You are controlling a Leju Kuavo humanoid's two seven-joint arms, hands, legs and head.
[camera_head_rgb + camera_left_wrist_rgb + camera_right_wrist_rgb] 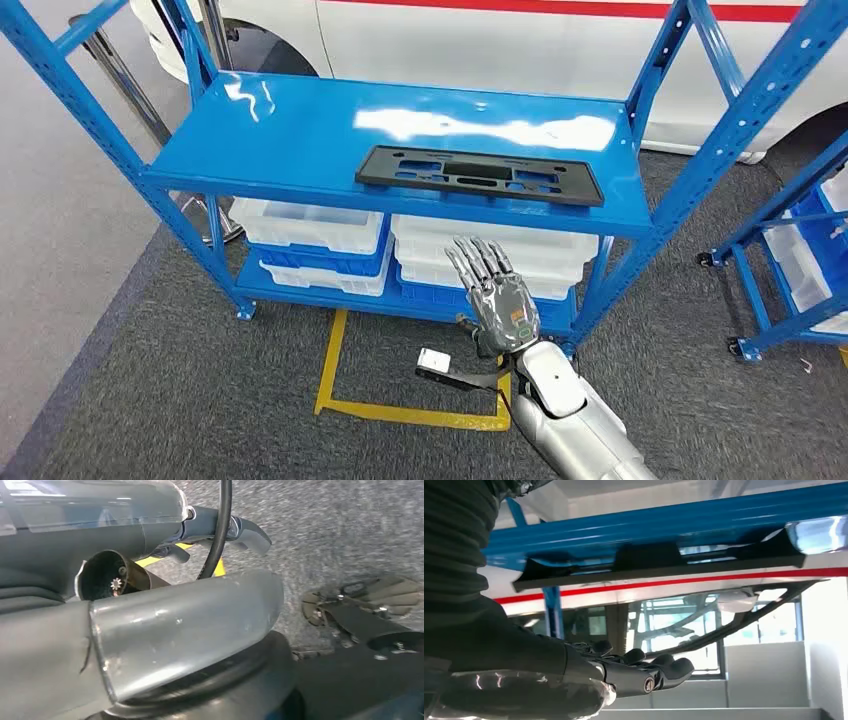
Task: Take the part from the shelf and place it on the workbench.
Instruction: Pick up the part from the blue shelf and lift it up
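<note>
Our right robot hand hangs empty with fingers spread, in front of the shelf. The part, a flat black plate with cut-outs, lies near the shelf's front edge. It looks light and stiff; we judge its long front edge the best hold. We cannot tell the left robot hand's state.

One black flat part, a long plate with cut-outs, on the upper blue shelf board. One blue shelf rack in full, with two boards; part of a second blue rack at the right. White bins under the upper board: four counted, stacked two and two. One robot hand, fingers spread. One yellow floor marking. One white vehicle body behind.
</note>
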